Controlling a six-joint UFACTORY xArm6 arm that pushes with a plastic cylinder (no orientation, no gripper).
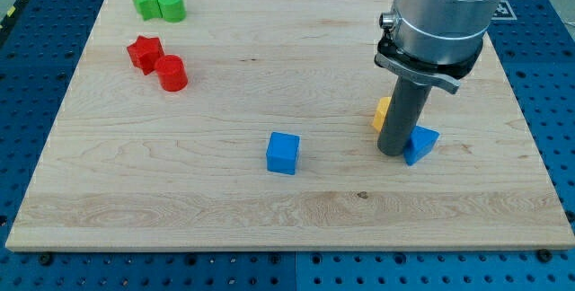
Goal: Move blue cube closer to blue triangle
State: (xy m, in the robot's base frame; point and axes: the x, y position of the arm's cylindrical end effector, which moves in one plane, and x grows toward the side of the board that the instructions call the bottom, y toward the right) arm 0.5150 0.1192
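Note:
The blue cube (282, 153) sits near the middle of the wooden board, toward the view's bottom. The blue triangle (422, 144) lies to its right, partly hidden behind my rod. My tip (392, 153) rests on the board right against the blue triangle's left side, well to the right of the blue cube. A wide gap of bare board lies between the cube and the tip.
A yellow block (382, 112) peeks out behind the rod, just above the blue triangle. A red star (144, 53) and red cylinder (172, 73) sit at the left. Two green blocks (159, 4) sit at the top left. The board's edge (287, 248) runs along the view's bottom.

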